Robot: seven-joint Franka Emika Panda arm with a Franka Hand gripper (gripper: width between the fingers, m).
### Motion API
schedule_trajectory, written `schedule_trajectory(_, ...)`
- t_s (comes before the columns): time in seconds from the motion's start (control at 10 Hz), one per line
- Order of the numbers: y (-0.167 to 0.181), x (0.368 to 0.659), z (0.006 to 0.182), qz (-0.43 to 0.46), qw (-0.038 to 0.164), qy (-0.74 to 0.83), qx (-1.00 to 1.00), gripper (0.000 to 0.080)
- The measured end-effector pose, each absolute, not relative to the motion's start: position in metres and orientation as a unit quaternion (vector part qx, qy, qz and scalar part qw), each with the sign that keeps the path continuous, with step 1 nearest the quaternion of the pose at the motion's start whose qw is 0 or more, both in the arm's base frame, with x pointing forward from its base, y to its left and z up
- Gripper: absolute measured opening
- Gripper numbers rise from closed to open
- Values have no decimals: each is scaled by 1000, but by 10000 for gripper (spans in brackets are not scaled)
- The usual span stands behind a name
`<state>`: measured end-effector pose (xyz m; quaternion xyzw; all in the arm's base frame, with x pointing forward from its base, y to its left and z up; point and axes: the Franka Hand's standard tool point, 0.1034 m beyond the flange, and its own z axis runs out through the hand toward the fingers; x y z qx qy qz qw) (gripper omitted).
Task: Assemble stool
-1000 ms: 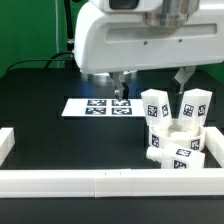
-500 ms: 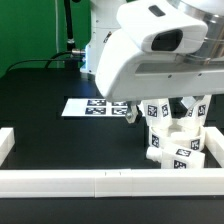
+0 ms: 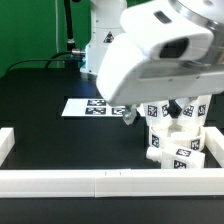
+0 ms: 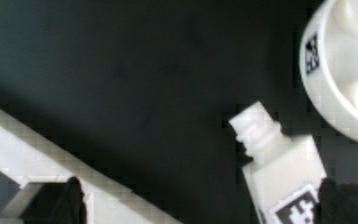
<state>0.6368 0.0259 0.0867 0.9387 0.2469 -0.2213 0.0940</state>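
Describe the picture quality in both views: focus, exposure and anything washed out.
Exterior view: evenly lit, no glare on the black table; marker board and stool legs fairly sharp; the near white arm looks soft and hides much. Wrist view: soft all over; the seat is bright but still shows a dark tag; the leg has a blurred tag.

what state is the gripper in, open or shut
Open: the gripper has its fingers well apart in the exterior view, a leg between them.
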Motion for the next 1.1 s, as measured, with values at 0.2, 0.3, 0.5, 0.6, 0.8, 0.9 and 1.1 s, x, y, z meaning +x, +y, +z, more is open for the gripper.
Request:
schedule_trajectory(0.2,29,646,78,-243,94,263,929,649)
schedule_trajectory(0.3,29,648,77,-239,95,262,930,649)
schedule_trajectory(0.5,28,648,77,-239,95,262,930,649)
schedule_trajectory(0.6,29,647,76,-242,96,263,929,649)
schedule_trajectory(0.8,47,648,69,-250,103,270,924,649)
schedule_trajectory(0.9,51,650,68,-246,105,268,926,649)
schedule_trajectory(1.1,48,643,67,-262,104,264,922,649)
